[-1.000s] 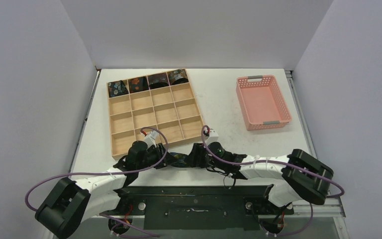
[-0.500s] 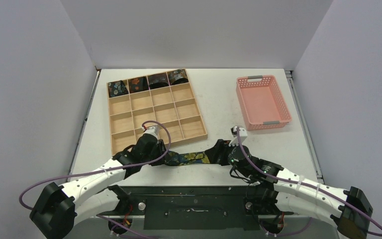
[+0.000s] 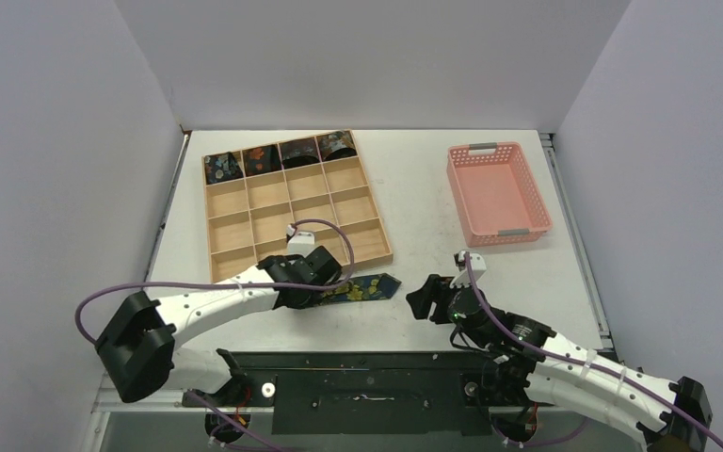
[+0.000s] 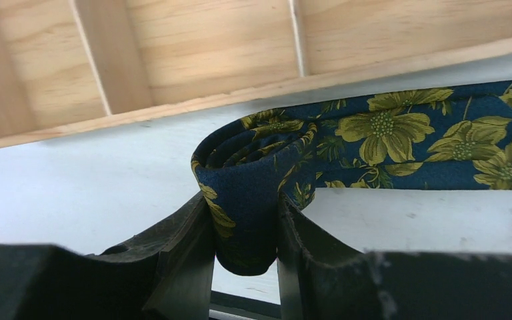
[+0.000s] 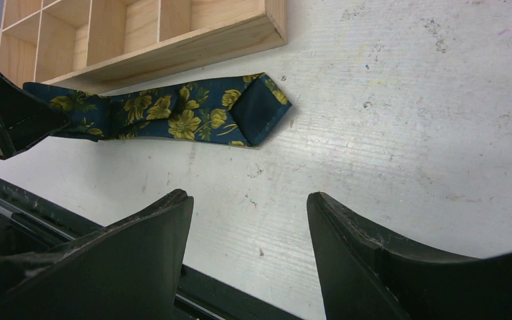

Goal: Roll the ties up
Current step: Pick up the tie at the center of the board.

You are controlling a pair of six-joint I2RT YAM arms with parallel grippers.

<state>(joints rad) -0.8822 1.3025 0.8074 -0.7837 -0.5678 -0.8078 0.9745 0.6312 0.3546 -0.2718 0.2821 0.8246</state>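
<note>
A navy tie with yellow flowers (image 3: 362, 287) lies along the table in front of the wooden tray. Its left end is wound into a coil (image 4: 250, 177). My left gripper (image 4: 245, 230) is shut on that coil; in the top view the left gripper (image 3: 313, 282) sits at the tie's left end. The tie's loose pointed end (image 5: 257, 107) lies flat to the right. My right gripper (image 5: 250, 200) is open and empty, off the tie and to its right (image 3: 424, 297). Several rolled ties (image 3: 282, 153) fill the tray's back row.
The wooden compartment tray (image 3: 292, 212) stands just behind the tie, its front wall (image 4: 293, 80) close to the coil. A pink basket (image 3: 497, 193) stands empty at the back right. The dark mounting rail (image 3: 367, 372) runs along the near edge.
My right gripper has let go of the tie's right end and drawn back to the right. My left gripper moved a little left, holding the tie, which now looks shorter, with a coil at its left end.
</note>
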